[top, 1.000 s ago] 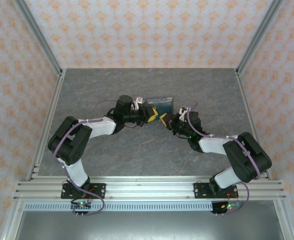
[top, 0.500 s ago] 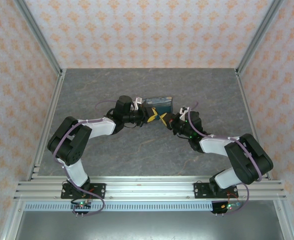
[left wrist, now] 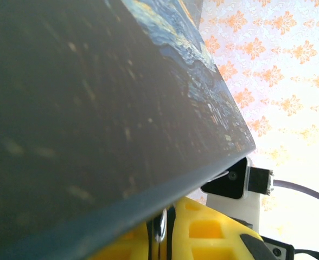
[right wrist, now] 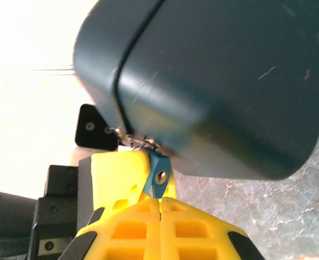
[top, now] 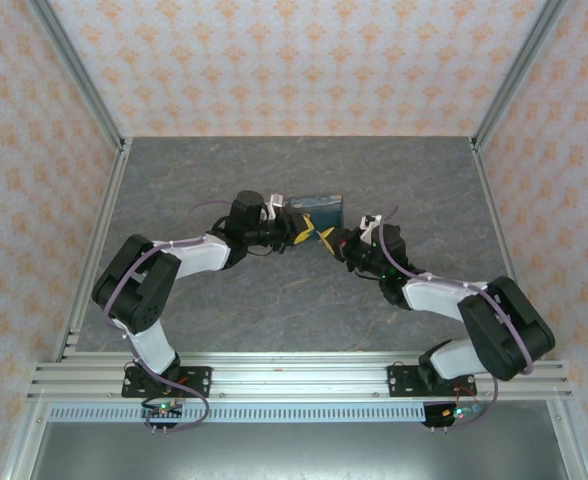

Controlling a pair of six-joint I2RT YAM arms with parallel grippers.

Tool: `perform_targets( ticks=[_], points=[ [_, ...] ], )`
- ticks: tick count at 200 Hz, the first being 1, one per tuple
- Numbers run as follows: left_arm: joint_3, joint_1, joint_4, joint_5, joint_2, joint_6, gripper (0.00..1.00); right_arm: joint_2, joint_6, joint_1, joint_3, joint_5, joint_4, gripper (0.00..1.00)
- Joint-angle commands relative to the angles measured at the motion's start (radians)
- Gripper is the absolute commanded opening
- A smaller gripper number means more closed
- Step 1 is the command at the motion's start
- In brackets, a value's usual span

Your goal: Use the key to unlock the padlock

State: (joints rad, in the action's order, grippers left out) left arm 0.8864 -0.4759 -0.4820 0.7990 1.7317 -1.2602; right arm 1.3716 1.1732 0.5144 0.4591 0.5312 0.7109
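Note:
The tiny teal padlock (right wrist: 158, 174) hangs from a small chain at the corner of the dark-blue tin (right wrist: 219, 81), its keyhole facing my right wrist camera. My left gripper (top: 303, 232) is shut on the padlock; one of its yellow fingers (right wrist: 119, 172) presses the padlock's side. My right gripper (right wrist: 160, 203) is shut on the key (right wrist: 152, 190). A thin pale blade pokes out just below the keyhole and to its left. In the top view the right gripper (top: 326, 240) meets the left one tip to tip. In the left wrist view a shiny metal sliver (left wrist: 160, 226) sits between the left gripper's (left wrist: 164, 241) fingers.
The tin (top: 319, 208) lies just behind both grippers near the middle of the grey table (top: 274, 300). Metal frame posts and patterned walls bound the table at the left, right and back.
The right arm's elbow has shifted a little right, while its gripper has stayed about where it was, close to the left gripper. The left arm and the tin have stayed put.

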Motion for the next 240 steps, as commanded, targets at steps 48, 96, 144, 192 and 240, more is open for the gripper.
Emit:
perform_targets(
  ticks=[48,96,144,192,240],
  points=[
    [-0.012,-0.003,0.016,-0.021,-0.052,-0.002,0.0,-0.104,-0.054,0.028,-0.03,-0.069,-0.12,0.0],
    [-0.012,-0.004,0.019,-0.02,-0.053,-0.002,0.0,-0.042,-0.051,0.028,0.0,-0.059,-0.09,0.0],
    [-0.007,-0.004,0.02,-0.018,-0.047,-0.001,0.0,0.008,-0.048,0.029,0.04,-0.051,-0.073,0.0],
    [-0.006,-0.004,0.014,-0.015,-0.035,-0.001,0.0,0.035,-0.043,0.029,0.064,-0.048,-0.062,0.0],
    [0.002,-0.003,0.012,-0.012,-0.025,-0.002,0.0,0.063,-0.037,0.029,0.085,-0.04,-0.048,0.0]
  ],
)
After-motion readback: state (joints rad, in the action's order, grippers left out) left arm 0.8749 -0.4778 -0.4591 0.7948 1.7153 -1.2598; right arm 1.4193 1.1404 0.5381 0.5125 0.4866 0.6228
